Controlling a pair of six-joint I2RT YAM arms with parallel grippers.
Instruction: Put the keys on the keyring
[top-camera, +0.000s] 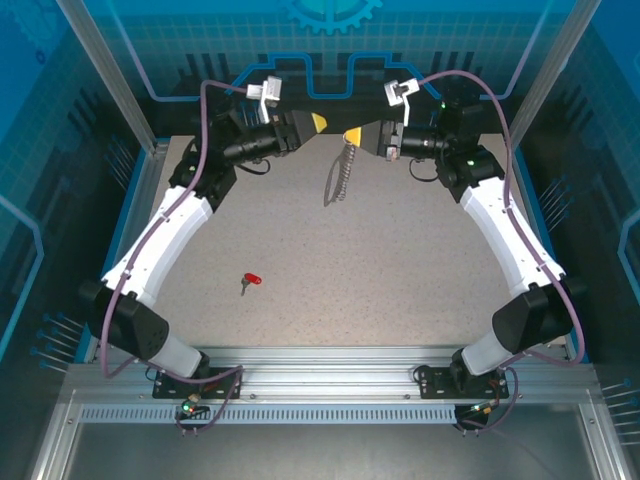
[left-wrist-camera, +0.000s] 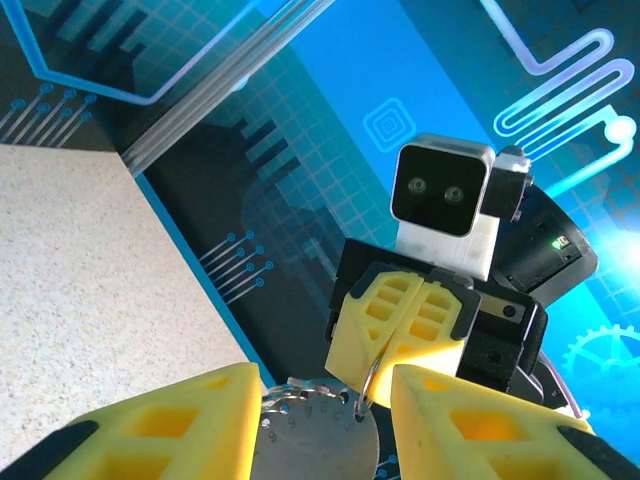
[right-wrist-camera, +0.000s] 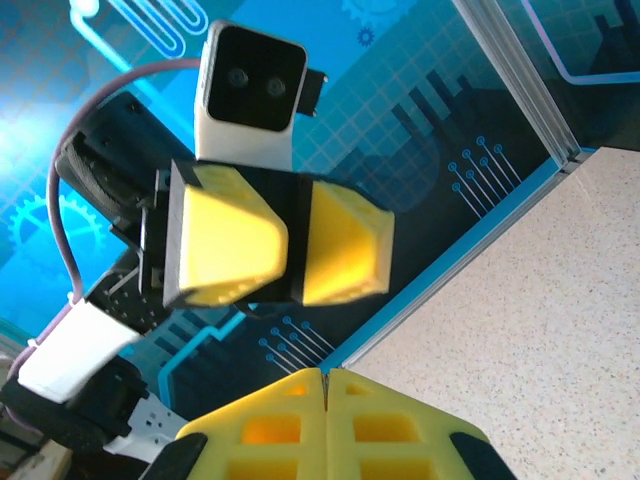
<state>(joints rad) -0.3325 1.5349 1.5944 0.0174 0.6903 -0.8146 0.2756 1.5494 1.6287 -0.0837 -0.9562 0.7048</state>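
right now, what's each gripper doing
left gripper: open, fingers short of the keyring, no grip seen
right gripper: shut on the keyring

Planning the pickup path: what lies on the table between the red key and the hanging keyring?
Nothing: the top view shows bare table between the key and the keyring.

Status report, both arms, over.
Right gripper shut on keyring, raised. Left gripper open, facing it. Key lying on table, untouched. No obstruction seen.
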